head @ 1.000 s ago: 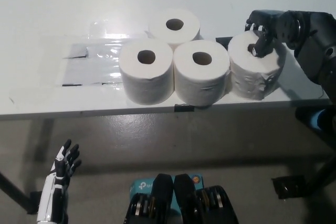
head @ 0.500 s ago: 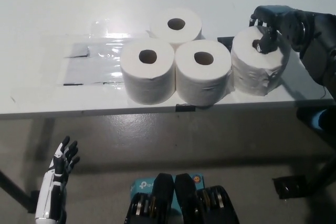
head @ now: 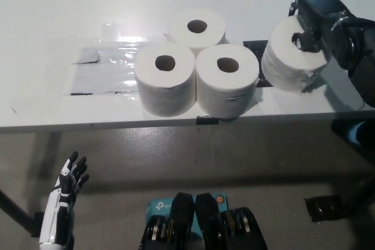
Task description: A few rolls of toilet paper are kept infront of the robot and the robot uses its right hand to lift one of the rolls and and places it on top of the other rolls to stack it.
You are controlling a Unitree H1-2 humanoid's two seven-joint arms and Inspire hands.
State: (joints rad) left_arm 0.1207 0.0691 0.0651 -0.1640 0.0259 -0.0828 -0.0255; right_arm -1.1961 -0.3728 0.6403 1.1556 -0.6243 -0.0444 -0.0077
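The robot's left hand (head: 69, 182) has dark fingers on a slim white forearm (head: 54, 221) edged in black. Its right hand (head: 316, 19) is black and glossy, joined to a bulky black arm (head: 354, 48) with rounded housings.

My right hand (head: 312, 24) has raised the rightmost roll (head: 288, 55) off the worktop (head: 58, 33); a second ago it stood there, touching the front right roll (head: 226, 79). Now it hangs tilted, top leaning toward my hand, with a gap opened between the two rolls and a dark patch (head: 255, 47) on the worktop uncovered. My hand has shifted right and slightly up.
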